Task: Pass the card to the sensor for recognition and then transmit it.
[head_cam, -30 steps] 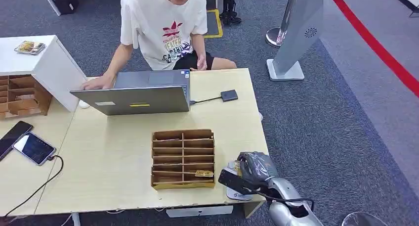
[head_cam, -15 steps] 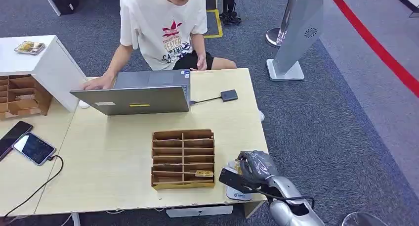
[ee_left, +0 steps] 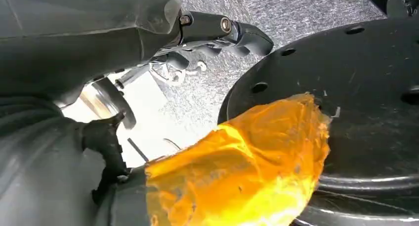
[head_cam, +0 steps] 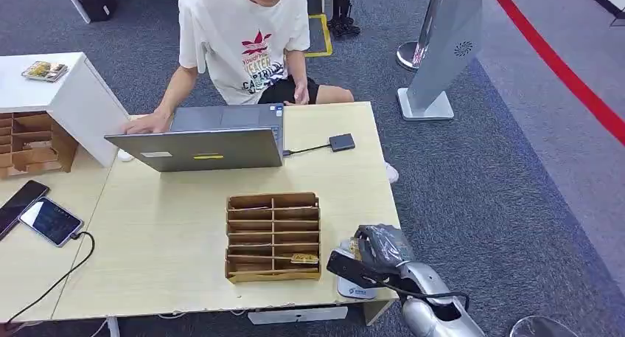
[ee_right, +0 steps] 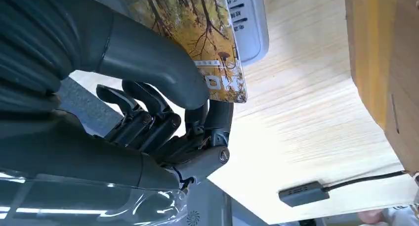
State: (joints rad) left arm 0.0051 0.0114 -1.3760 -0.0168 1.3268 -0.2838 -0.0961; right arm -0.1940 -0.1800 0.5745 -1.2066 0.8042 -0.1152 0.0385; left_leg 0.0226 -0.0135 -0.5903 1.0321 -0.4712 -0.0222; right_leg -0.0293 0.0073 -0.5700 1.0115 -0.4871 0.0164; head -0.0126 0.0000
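Right hand (ee_right: 163, 112) at the near right corner of the pale wooden counter (head_cam: 169, 234), thumb pressed on the face of a thin card printed with an autumn-forest picture (ee_right: 190, 33), darker fingers curled underneath: the card is pinched between thumb and fingers. The card sits just over a small white rounded sensor pad with blue markings (head_cam: 356, 287) that lies on the counter edge; contact between card and pad cannot be told. Just beside the hand stands a brown cardboard sorter box with rows of slots (head_cam: 273, 236), a second card lying in its lowest row. Further off on the counter, a small black square dongle on a cable (head_cam: 341, 142) leads to an open grey laptop (head_cam: 199, 147), where a person in a white printed T-shirt (head_cam: 243, 42) sits with one hand at its edge. Left hand (ee_left: 217, 35) hangs over grey carpet, fingers curled with nothing between them.
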